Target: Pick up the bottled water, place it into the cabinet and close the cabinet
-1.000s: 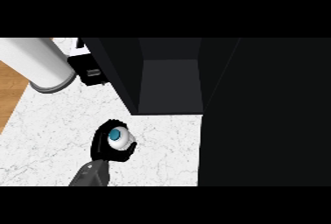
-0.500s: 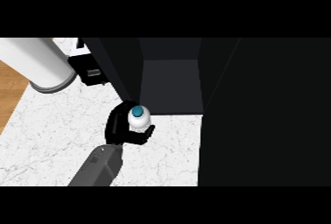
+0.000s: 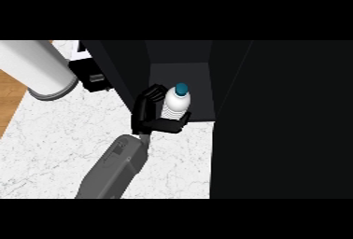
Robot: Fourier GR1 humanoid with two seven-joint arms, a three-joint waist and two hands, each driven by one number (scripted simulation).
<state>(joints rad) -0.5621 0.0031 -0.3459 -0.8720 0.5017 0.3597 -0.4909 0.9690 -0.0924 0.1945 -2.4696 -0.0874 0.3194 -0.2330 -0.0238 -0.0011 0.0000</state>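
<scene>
Left hand (image 3: 153, 114) clenched round the bottled water (image 3: 176, 103) — bottle upright, blue cap up, at the open cabinet (image 3: 180, 77) threshold, 12 o'clock of the forearm. Held upright so it stands once set inside. Cabinet not yet closed.

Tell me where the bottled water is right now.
In the head view, the bottled water sits upright near centre, held in the left hand at the front edge of the open cabinet, above the marble counter.
</scene>
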